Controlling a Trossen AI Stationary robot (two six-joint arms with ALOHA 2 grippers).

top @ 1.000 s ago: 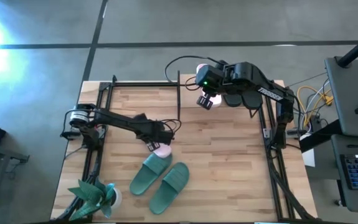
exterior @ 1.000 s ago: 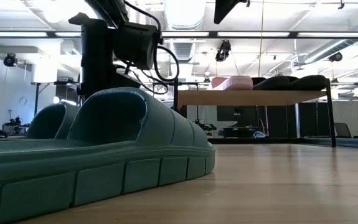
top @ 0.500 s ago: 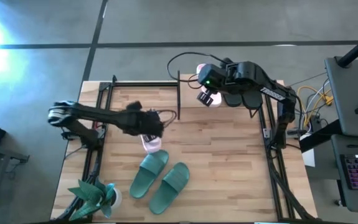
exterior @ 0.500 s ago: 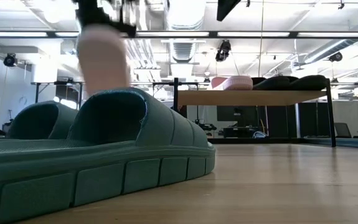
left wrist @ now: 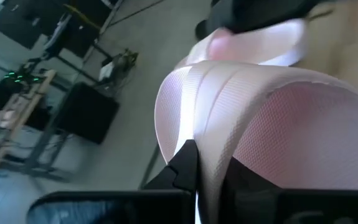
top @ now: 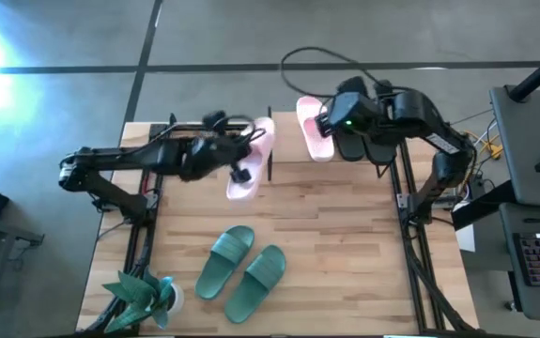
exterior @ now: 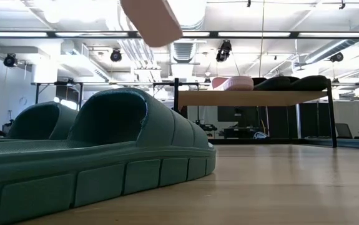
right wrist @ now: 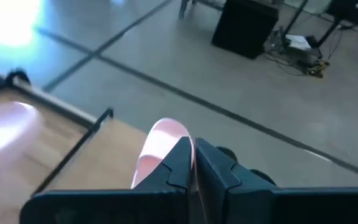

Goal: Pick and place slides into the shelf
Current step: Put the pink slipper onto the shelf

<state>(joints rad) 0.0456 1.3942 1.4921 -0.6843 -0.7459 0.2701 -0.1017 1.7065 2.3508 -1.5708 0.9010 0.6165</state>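
Pale pink rubber fills our left wrist view: the left gripper [top: 239, 167] pinches the strap of a pink slide [top: 253, 160], its fingers [left wrist: 185, 165] pressed onto the ribbed band, and in the high view the sandal hangs above the table's [top: 345, 253] far half, just left of the shelf's black post. The shelf [exterior: 254, 98] already carries the other pink slide [exterior: 232, 83] at its left end and a black pair [exterior: 291, 82] beside it, so we judge the open room to be at the shelf's near left corner, next to its mate. The right gripper [top: 327, 125] sits over the right edge of that mate with its fingers [right wrist: 182, 158] drawn together; the pink slide on the shelf lies right at their tips, though we cannot tell whether they grip it. To do this step well we carry the held slide in level, sole down and toe pointing the same way as its partner, approaching from the left side so the two arms do not meet. We lower until the sole rests flat on the plank before easing the fingers off the strap, since a tilted drop could tip it over the edge. The two green slides [top: 241, 270] wait on the table near the front.
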